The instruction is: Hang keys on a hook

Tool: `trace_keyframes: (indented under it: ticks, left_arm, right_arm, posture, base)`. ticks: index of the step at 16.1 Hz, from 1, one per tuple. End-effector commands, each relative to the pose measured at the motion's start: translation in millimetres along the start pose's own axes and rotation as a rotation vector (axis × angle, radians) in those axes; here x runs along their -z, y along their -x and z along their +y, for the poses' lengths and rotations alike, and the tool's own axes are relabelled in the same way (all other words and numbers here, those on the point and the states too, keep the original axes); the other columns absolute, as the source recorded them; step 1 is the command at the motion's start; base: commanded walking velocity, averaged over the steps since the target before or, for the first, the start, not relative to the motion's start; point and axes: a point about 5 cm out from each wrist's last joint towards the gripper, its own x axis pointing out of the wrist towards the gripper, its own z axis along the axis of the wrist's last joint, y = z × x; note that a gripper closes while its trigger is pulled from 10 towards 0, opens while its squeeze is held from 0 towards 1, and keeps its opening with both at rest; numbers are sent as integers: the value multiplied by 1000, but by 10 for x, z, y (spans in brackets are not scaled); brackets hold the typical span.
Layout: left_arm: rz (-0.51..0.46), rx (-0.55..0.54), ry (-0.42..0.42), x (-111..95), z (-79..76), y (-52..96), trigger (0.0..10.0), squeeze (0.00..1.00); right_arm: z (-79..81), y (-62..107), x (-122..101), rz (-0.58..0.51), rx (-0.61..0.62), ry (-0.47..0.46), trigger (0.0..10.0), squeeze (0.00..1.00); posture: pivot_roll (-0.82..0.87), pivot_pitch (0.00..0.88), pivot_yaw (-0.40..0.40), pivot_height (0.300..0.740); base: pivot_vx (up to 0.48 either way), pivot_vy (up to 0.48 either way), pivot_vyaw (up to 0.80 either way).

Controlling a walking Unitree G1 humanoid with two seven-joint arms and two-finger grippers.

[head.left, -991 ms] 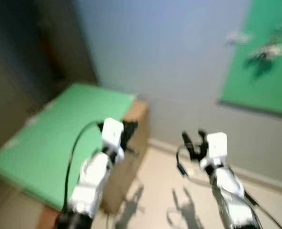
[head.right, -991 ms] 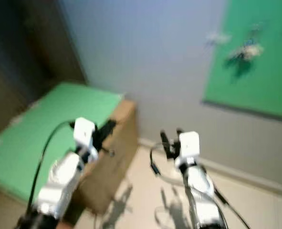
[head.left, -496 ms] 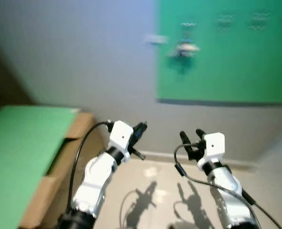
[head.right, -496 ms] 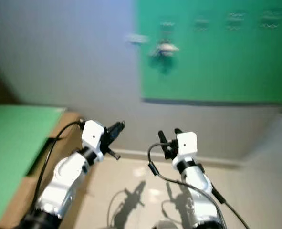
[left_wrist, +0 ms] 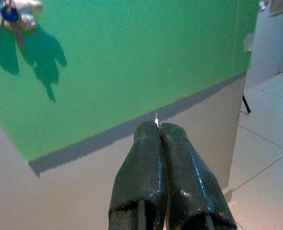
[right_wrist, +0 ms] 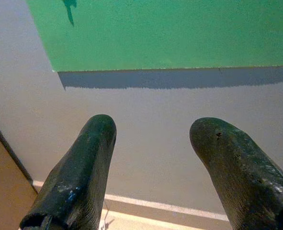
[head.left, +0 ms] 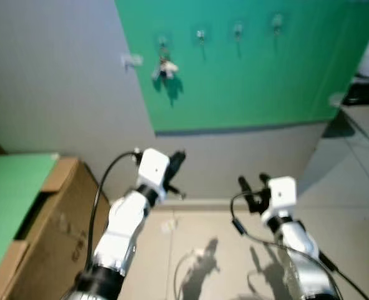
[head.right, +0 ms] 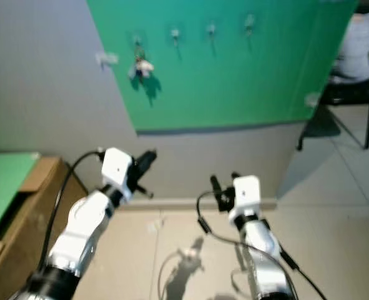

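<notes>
Keys (head.left: 163, 67) hang on the first hook (head.left: 162, 44) of a row on the green board (head.left: 253, 69), up at about eleven o'clock from where I'm looking through the head camera. Something pale and bulky hangs with them, too blurred for me to identify; in the left wrist view I can make out a blue key head and a pale lump against the green. Three more hooks (head.left: 237, 29) run along the board toward one o'clock, apparently bare.

My left gripper (head.left: 177, 164) is raised in front of the grey wall (head.left: 59, 87), well below the keys and well apart from them, pointing up toward one o'clock. Its fingers (left_wrist: 151, 177) are pressed together, and a thin pale sliver sticks out between the tips; I cannot tell what that is. My right gripper (head.left: 251, 186) sits lower, at about four o'clock from the left one, with its two fingers (right_wrist: 79, 172) spread apart and nothing between them, facing the grey wall under the board's lower edge.

At nine o'clock there is a cardboard box (head.left: 44, 237) with a green sheet (head.left: 9, 187) on top. At three o'clock I see a dark chair (head.right: 334, 94) with something pale on it. Both arms cast shadows on the tiled floor (head.left: 209, 262) below.
</notes>
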Motion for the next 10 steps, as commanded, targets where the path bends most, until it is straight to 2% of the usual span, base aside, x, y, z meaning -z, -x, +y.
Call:
trace_keyframes:
  ticks: [1,2,3,4,7,10]
  left_arm:
    - [4,-79,34,15,141,54,0,0]
    - [-1,-131,68,1,200,50,0,0]
    - [-1,-163,86,-4,240,45,0,631]
    - [2,-160,116,-1,255,34,0,1000]
    - [16,-186,115,19,326,45,0,1000]
    - [30,-159,103,38,273,49,0,1000]
  right_arm:
    - [43,-63,-37,-11,-9,18,10000,0]
    - [28,-73,-33,-4,1,29,10000,0]
    - [30,-78,-33,-7,-4,19,10000,0]
    - [25,-82,-36,-10,0,20,10000,0]
    - [19,-85,-31,-7,9,19,10000,0]
    - [30,-77,-17,-5,9,20,10000,0]
  posture:
    - [-165,0,138,740]
    - [-164,0,136,740]
    - [-164,0,136,740]
    - [-161,0,136,740]
    - [-162,0,137,740]
    - [-165,0,138,740]
  base:
    - [0,0,0]
    - [0,0,0]
    - [0,0,0]
    - [0,0,0]
    - [0,0,0]
    - [0,0,0]
